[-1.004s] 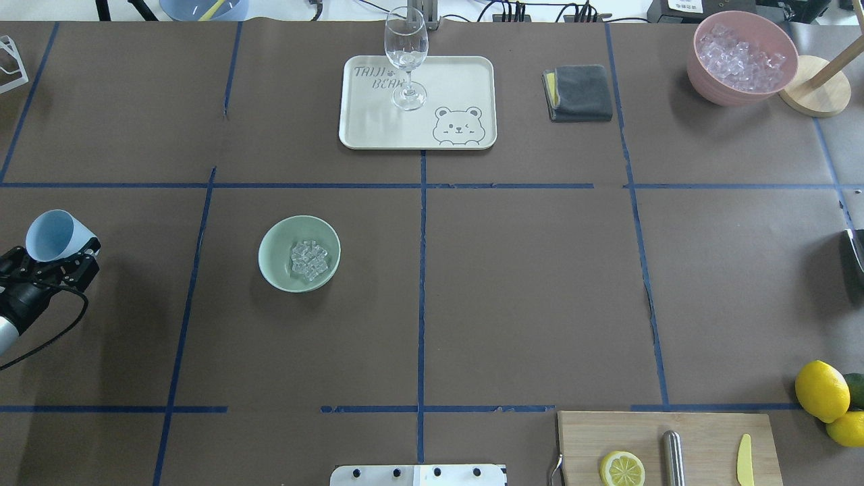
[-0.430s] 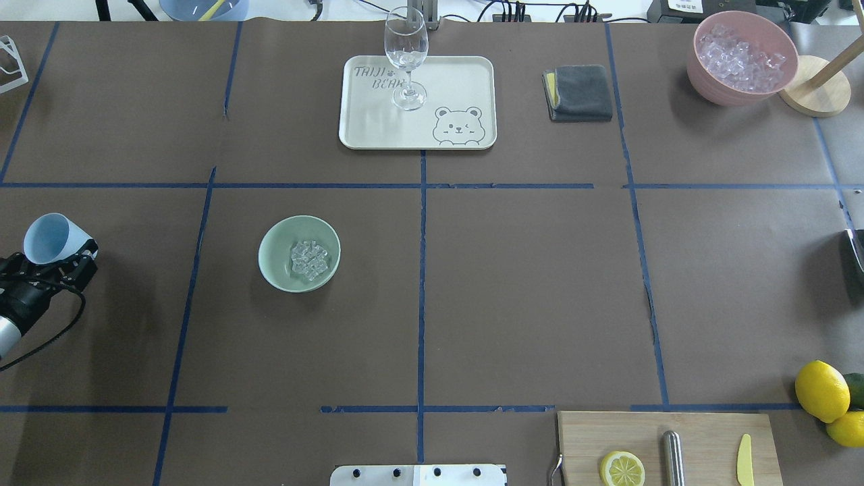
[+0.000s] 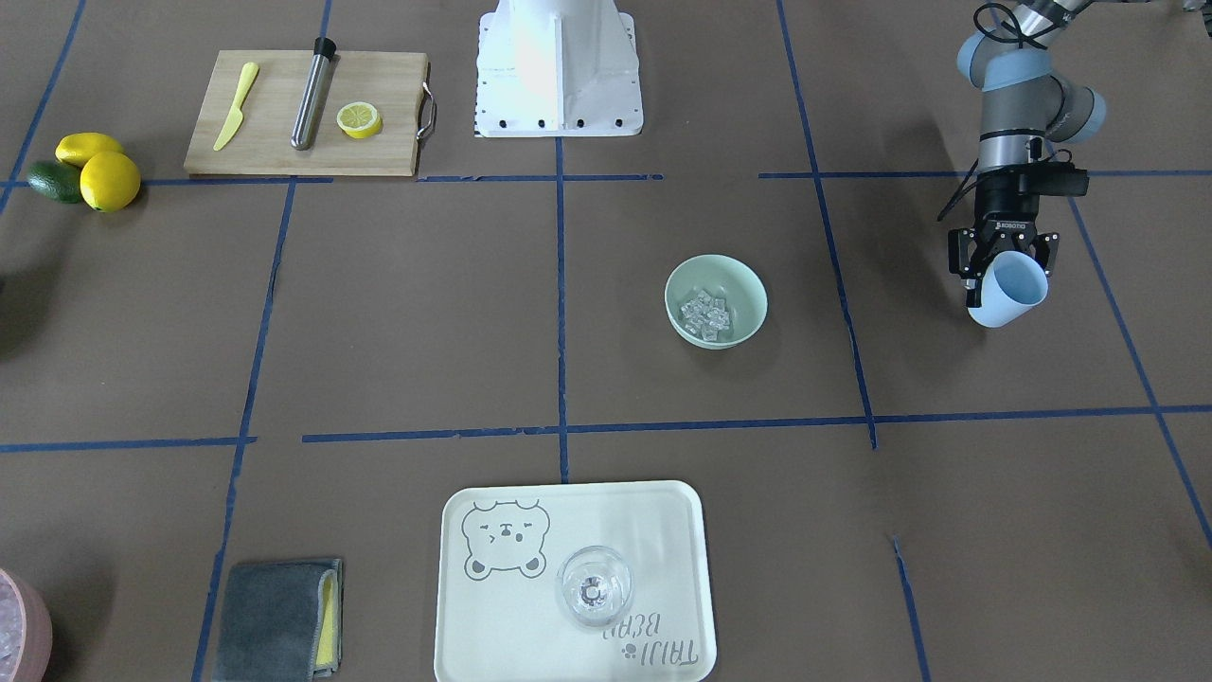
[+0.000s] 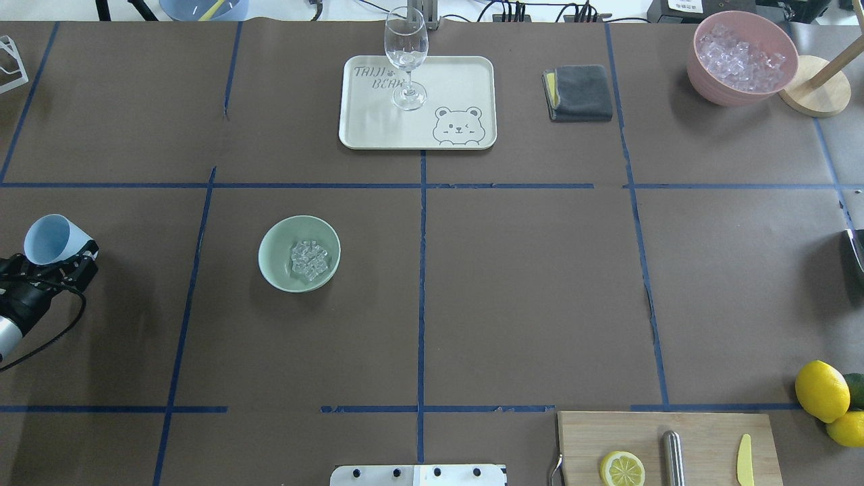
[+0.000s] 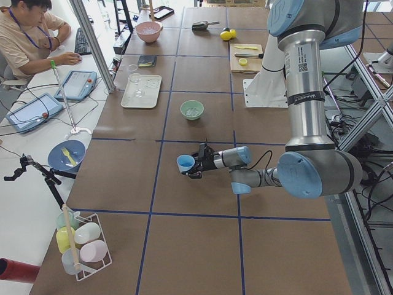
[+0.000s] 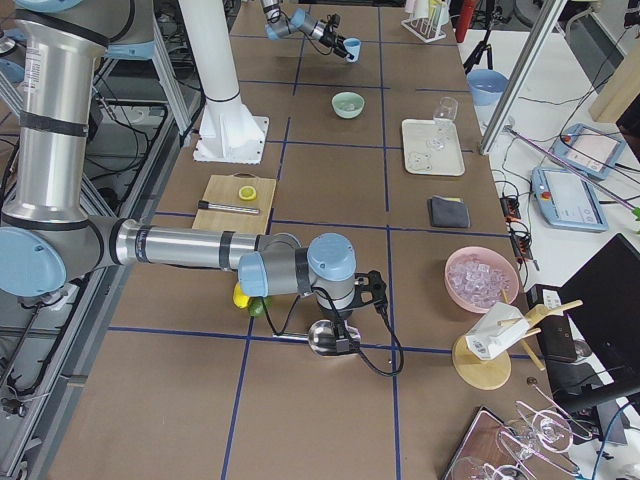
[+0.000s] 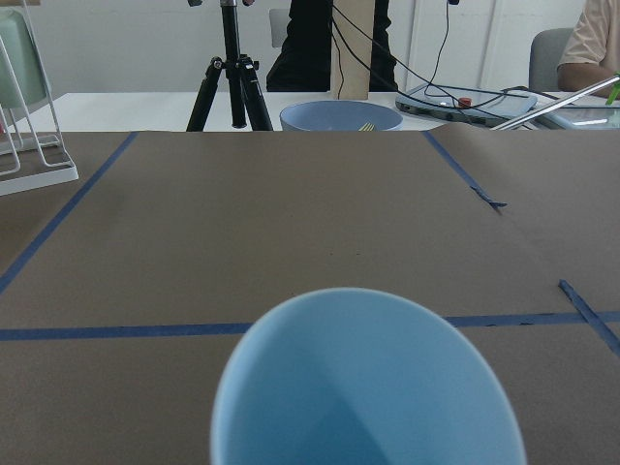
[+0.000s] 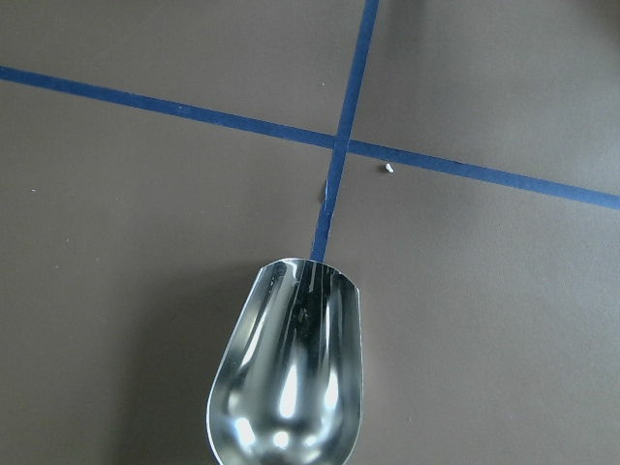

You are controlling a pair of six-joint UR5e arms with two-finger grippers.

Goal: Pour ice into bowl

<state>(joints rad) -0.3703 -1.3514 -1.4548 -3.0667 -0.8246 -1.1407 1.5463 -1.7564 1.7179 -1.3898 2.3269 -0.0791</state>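
The mint-green bowl (image 4: 273, 251) stands left of the table's middle and holds a small heap of clear ice cubes (image 4: 309, 260); both show in the front view too, the bowl (image 3: 748, 294) and the ice (image 3: 707, 314). My left gripper (image 4: 66, 261) is shut on a light blue cup (image 4: 50, 238) near the left table edge, well left of the bowl. The cup is upright, and its inside looks empty in the left wrist view (image 7: 368, 387). My right gripper (image 6: 345, 318) is open above a metal scoop (image 8: 288, 368) lying on the table at the far right; the scoop is empty.
A cream tray (image 4: 459, 81) with a clear wine glass (image 4: 406, 54) sits at the back centre. A grey cloth (image 4: 579, 92) and a pink container of ice (image 4: 741, 57) are at the back right. A cutting board (image 4: 668, 445) with a lemon slice, and lemons (image 4: 821, 390), are at the front right.
My left gripper with the blue cup has dipped slightly. The bowl and ice have not moved.
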